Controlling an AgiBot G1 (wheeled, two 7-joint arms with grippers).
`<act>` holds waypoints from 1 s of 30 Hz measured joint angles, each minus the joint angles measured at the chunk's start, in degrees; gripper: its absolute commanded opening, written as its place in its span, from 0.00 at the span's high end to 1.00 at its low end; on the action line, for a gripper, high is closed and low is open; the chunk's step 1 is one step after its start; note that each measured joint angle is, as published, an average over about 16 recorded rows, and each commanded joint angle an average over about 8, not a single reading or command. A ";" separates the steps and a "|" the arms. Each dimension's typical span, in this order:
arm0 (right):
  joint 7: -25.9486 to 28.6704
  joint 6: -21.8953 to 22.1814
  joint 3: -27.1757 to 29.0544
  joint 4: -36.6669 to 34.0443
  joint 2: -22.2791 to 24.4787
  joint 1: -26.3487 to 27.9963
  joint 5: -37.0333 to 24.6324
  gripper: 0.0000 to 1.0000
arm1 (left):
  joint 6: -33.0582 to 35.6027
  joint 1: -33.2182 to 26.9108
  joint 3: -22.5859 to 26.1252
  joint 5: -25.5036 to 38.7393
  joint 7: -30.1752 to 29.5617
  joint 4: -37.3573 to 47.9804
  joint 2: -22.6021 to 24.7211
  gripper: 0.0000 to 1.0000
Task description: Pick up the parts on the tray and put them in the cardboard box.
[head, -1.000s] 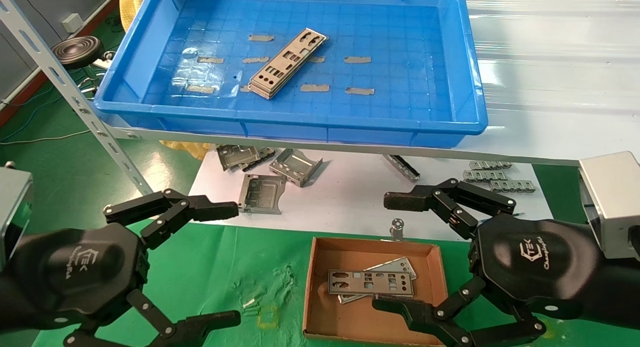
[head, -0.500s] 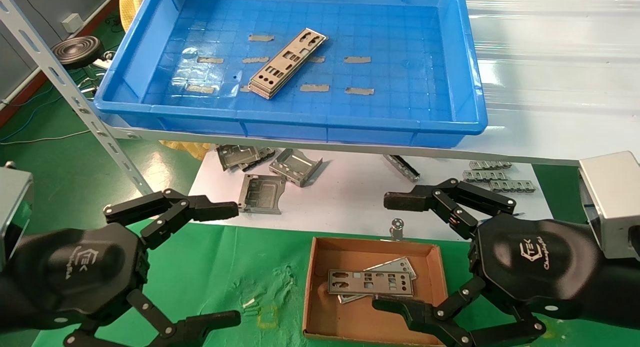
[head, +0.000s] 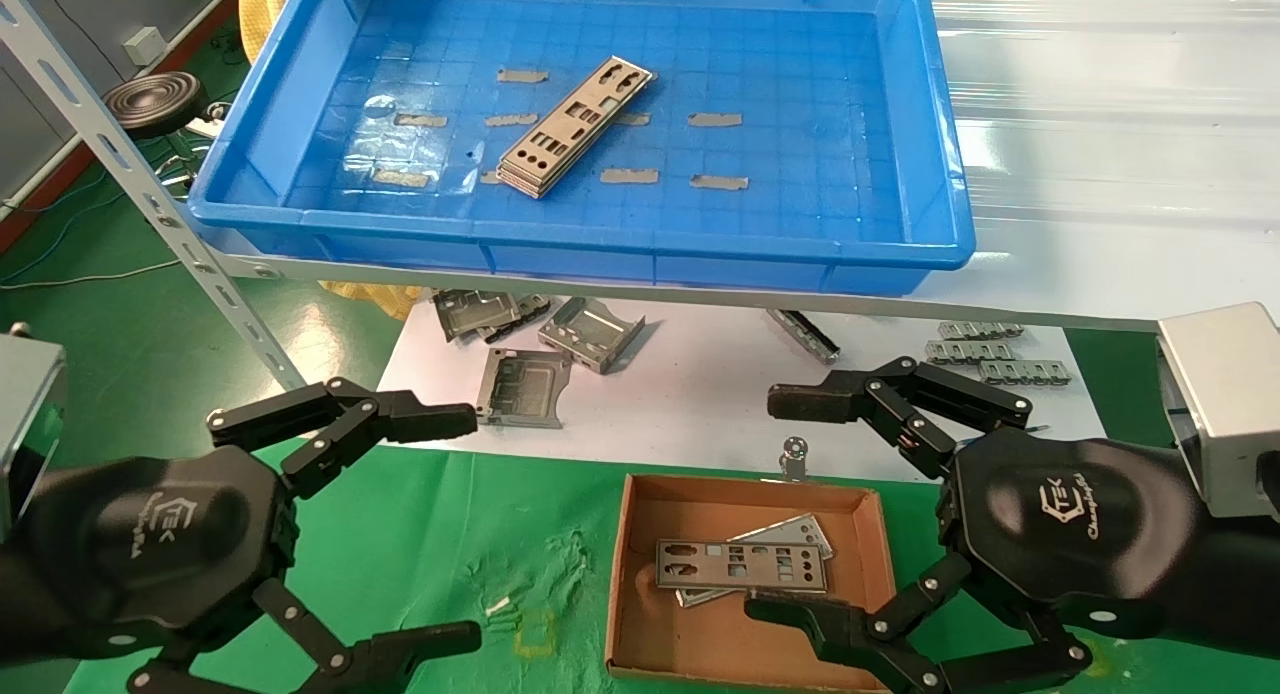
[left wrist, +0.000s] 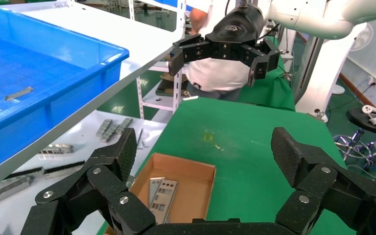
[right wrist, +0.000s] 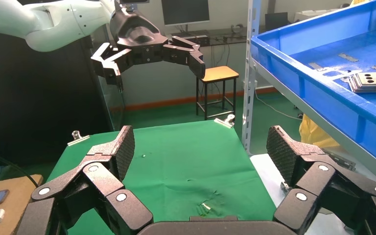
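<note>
A small stack of silver-grey punched plates (head: 574, 127) lies in the middle of the blue tray (head: 600, 249) on the upper shelf; it also shows in the right wrist view (right wrist: 373, 81). The brown cardboard box (head: 628, 574) sits on the green cloth below and holds two plates (head: 742, 564), also seen in the left wrist view (left wrist: 159, 194). My left gripper (head: 458, 525) is open and empty, low at the left of the box. My right gripper (head: 785, 504) is open and empty, over the box's right side.
Folded metal brackets (head: 590, 332) and small toothed strips (head: 985, 352) lie on the white sheet under the shelf. A slotted grey shelf post (head: 150, 199) runs diagonally at left. A binder clip (head: 794, 456) sits behind the box.
</note>
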 measured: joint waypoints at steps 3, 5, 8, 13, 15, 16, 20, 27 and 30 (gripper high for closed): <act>0.00 0.00 0.00 0.00 0.00 0.00 0.00 0.00 | 0.00 0.00 0.00 0.00 0.00 0.00 0.00 0.00; 0.00 0.00 0.00 0.00 0.00 0.00 0.00 0.00 | 0.00 0.00 0.00 0.00 0.00 0.00 0.00 0.00; 0.00 0.00 0.00 0.00 0.00 0.00 0.00 0.00 | 0.00 0.00 0.00 0.00 0.00 0.00 0.00 0.00; 0.00 0.00 0.00 0.00 0.00 0.00 0.00 0.00 | 0.00 0.00 0.00 0.00 0.00 0.00 0.00 0.00; 0.00 0.00 0.00 0.00 0.00 0.00 0.00 0.00 | 0.00 0.00 0.00 0.00 0.00 0.00 0.00 0.00; 0.00 0.00 0.00 0.00 0.00 0.00 0.00 0.00 | 0.00 0.00 0.00 0.00 0.00 0.00 0.00 0.00; 0.00 0.00 0.00 0.00 0.00 0.00 0.00 0.00 | 0.00 0.00 0.00 0.00 0.00 0.00 0.00 0.00; 0.00 0.00 0.00 0.00 0.00 0.00 0.00 0.00 | 0.00 0.00 0.00 0.00 0.00 0.00 0.00 0.00; 0.00 0.00 0.00 0.00 0.00 0.00 0.00 0.00 | 0.00 0.00 0.00 0.00 0.00 0.00 0.00 0.00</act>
